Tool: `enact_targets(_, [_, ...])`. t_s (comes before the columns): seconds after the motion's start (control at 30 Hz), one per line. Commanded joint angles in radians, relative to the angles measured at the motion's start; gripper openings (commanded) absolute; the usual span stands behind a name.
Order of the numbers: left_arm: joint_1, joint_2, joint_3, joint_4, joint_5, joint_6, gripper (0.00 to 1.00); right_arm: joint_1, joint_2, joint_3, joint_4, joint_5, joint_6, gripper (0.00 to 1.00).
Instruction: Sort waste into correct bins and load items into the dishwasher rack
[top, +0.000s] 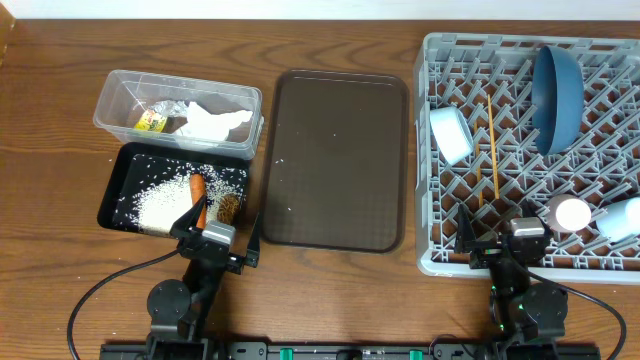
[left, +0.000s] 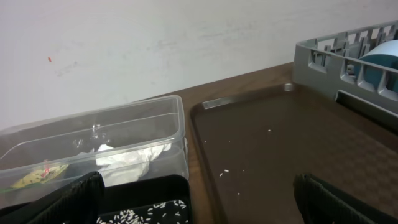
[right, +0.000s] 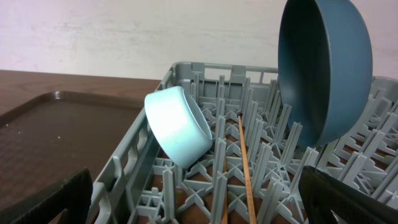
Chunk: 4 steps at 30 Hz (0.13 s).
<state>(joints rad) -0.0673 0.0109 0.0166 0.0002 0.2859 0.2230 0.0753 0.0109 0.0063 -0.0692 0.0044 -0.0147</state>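
The clear tub (top: 110, 95) holds the crumpled white wrapper (top: 215, 121) and yellow packet (top: 150, 121). The black tray (top: 112, 195) holds rice (top: 158, 206), the carrot (top: 198, 190) and a brown lump (top: 229, 207). The grey rack (top: 430, 60) holds the blue plate (top: 557, 95) on edge, the white bowl (top: 450, 133), chopsticks (top: 493, 150) and two cups (top: 570, 213) at its near right. My left gripper (top: 220, 232) is open and empty at the black tray's near edge. My right gripper (top: 500, 236) is open and empty at the rack's near edge.
A large brown serving tray (top: 335, 160) with a few stray rice grains lies between the bins and the rack. In the left wrist view it (left: 280, 143) sits right of the tub (left: 124, 134). The right wrist view shows the bowl (right: 180, 127), plate (right: 323, 68) and chopstick (right: 245, 162).
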Motion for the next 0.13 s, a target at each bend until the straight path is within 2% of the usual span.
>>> enact_targets(0.0, [-0.004,-0.007,-0.013,-0.042,0.017,0.012,0.98,-0.010,-0.005,-0.001,-0.004,0.006,-0.001,0.99])
enact_targets(0.1, [-0.004,-0.007,-0.013,-0.042,0.017,0.012,0.98,-0.010,-0.005,-0.001,-0.004,0.006,-0.001,0.99])
